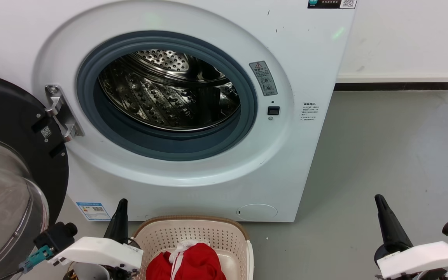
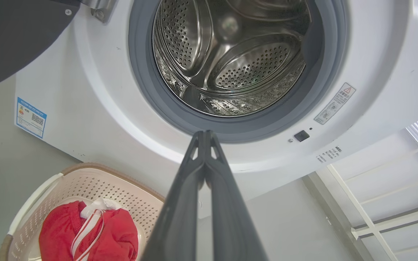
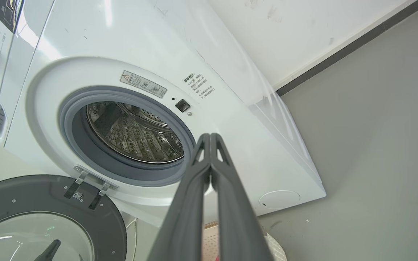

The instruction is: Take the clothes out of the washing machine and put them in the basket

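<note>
The washing machine stands with its round door swung open to the left, and its steel drum holds nothing I can see. Red clothes with white trim lie in the cream basket on the floor in front of it; they also show in the left wrist view as clothes in the basket. My left gripper is shut and empty just left of the basket. My right gripper is shut and empty, far right over the floor.
Grey floor stretches to the right of the machine up to a white wall with a dark skirting. The open door juts out at the left beside my left arm. A white slatted frame shows in the left wrist view.
</note>
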Motion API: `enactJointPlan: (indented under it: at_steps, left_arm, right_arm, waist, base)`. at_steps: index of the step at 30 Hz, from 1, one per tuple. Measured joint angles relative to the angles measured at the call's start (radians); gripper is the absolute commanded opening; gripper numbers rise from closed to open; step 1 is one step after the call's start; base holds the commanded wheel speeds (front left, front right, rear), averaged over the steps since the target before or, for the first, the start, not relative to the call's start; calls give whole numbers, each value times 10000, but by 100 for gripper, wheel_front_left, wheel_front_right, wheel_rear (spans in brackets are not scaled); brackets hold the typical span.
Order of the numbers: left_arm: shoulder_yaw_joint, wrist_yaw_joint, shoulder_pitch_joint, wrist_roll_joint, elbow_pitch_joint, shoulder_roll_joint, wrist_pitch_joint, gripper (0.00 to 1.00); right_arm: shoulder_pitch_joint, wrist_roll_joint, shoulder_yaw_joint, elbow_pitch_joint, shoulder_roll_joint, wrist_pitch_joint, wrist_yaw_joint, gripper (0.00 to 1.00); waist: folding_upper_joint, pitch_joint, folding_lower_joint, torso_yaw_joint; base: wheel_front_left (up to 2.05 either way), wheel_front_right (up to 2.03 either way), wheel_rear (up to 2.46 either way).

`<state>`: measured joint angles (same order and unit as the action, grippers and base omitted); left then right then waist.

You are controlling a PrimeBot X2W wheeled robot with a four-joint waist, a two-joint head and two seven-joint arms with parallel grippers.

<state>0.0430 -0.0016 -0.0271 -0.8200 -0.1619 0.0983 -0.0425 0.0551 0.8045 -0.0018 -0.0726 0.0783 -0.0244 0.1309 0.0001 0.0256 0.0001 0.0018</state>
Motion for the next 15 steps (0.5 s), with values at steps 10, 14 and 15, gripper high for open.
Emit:
enactJointPlan:
  at_steps: [10,14,15]
  left_arm:
    - [-244,-180,-139,-1252,-127,-79,234,0]
    - [-343,-265,-186,-1714,-188,-111,326,0]
    - [-376,-288,-188,-1829,-201,-113,359,0]
  right_arm:
    - [-272,1369,-75,-276,33,127,0,0]
    - [-350,1860,-105,-359,40,182,0,0]
    - [-351,1994,-113,-384,44,211,0,0]
  waist:
    - [0,-33,0,-2]
    - [0,-46,0,-3]
    - [0,-50,0,-3]
  base:
    - [0,0,0]
    - [0,0,0]
    - [0,0,0]
